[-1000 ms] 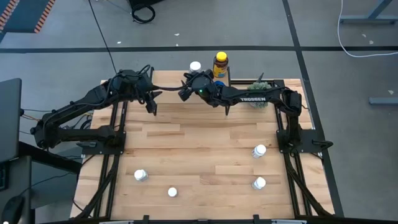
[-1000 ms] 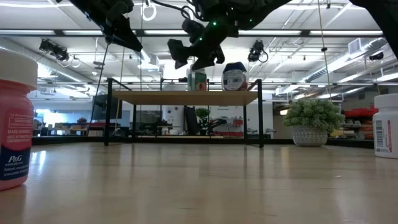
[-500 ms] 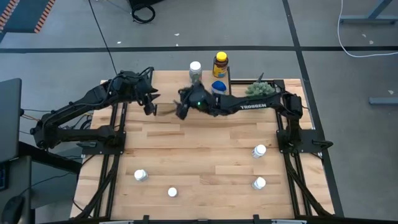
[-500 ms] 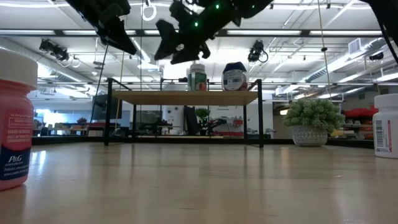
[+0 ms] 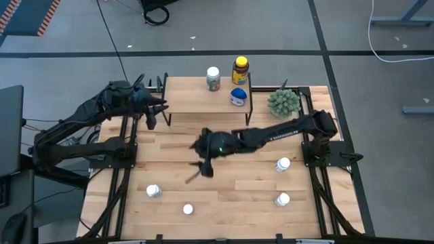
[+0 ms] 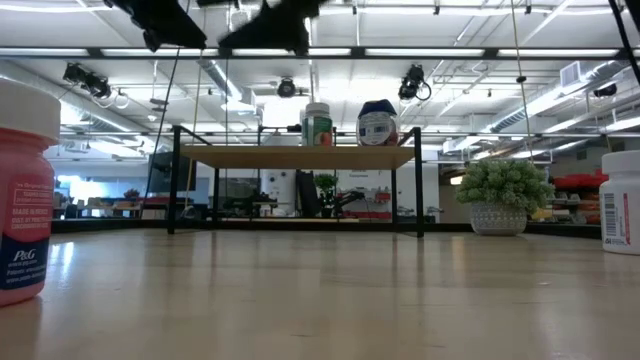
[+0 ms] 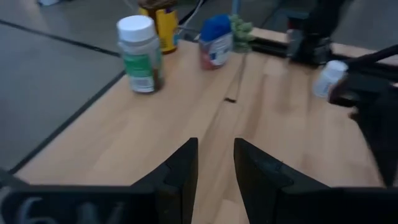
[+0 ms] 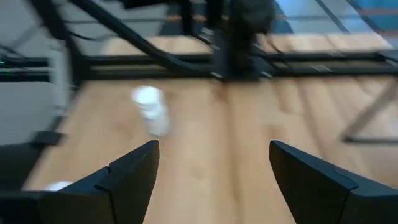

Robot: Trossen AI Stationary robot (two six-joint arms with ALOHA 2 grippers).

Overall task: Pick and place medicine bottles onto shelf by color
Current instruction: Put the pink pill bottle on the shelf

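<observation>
R gripper (image 5: 201, 169) swung off shelf (image 5: 196, 102) to mid-table, jaws wide, empty. L gripper (image 5: 150, 119) pulled back to shelf's left end, fingers nearly closed, nothing held. Three bottles on shelf: white-cap (image 5: 213, 78), amber (image 5: 240, 70), blue (image 5: 237, 96); four white-caps wait at near side. Risk: fast swing could topple nearby white-cap (image 5: 154, 191) before grasp.

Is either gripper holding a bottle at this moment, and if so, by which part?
Nothing is held. The right gripper is open and empty above the table's middle; the left gripper, fingers close together with only a bare gap between them, hangs by the shelf.
</observation>
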